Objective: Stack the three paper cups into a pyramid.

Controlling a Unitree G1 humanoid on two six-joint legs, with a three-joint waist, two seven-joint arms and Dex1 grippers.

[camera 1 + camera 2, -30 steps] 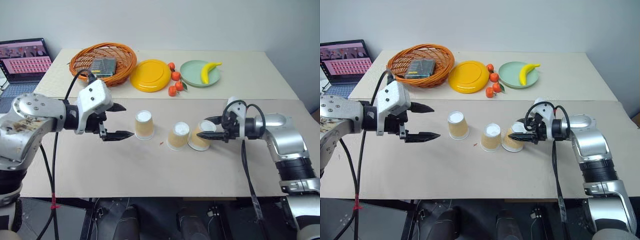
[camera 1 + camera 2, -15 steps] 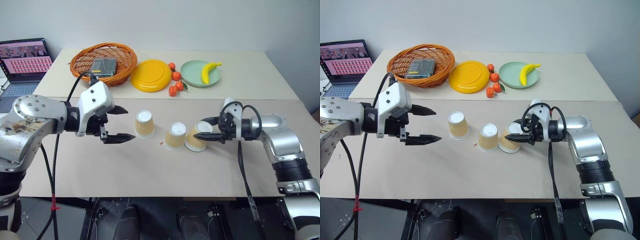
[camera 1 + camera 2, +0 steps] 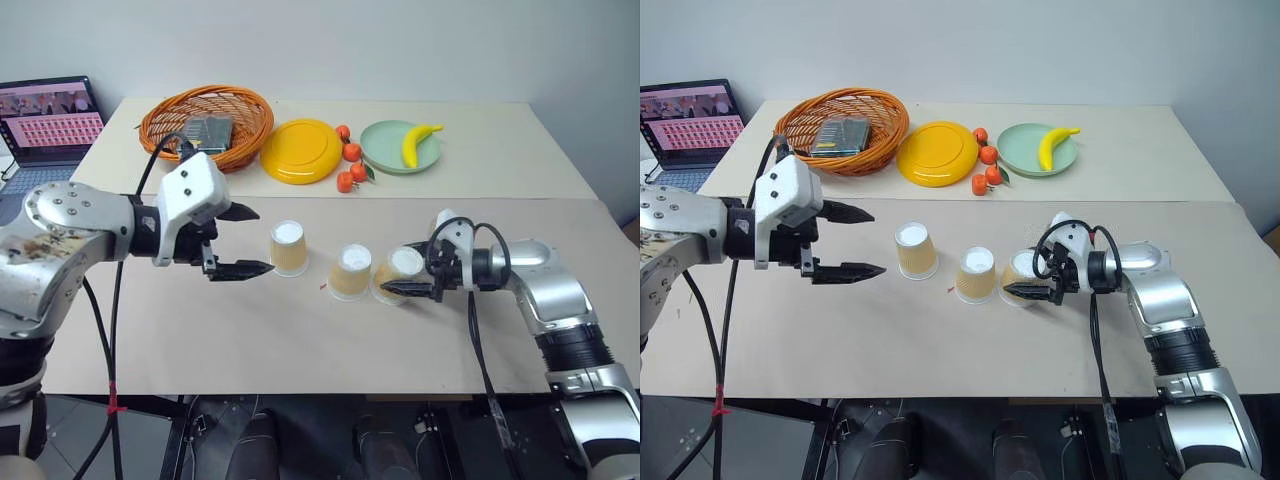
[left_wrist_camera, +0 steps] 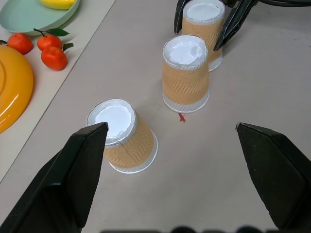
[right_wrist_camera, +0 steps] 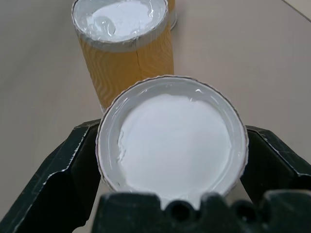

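Partly hidden, right cup [image 3: 402, 273] behind right gripper [image 3: 418, 270] fingers [image 3: 408, 290]

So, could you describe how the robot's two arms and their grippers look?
Both arms are silver-grey metal with black ribbed joint sections and loose black cables looping along them. The left gripper has a white angular housing and two black pointed fingers; its arm shell looks scuffed brown. The right gripper has a smaller white housing and the same black fingers.

Silver metal arms, white wrist housings, black pointed jaws; looping black cables
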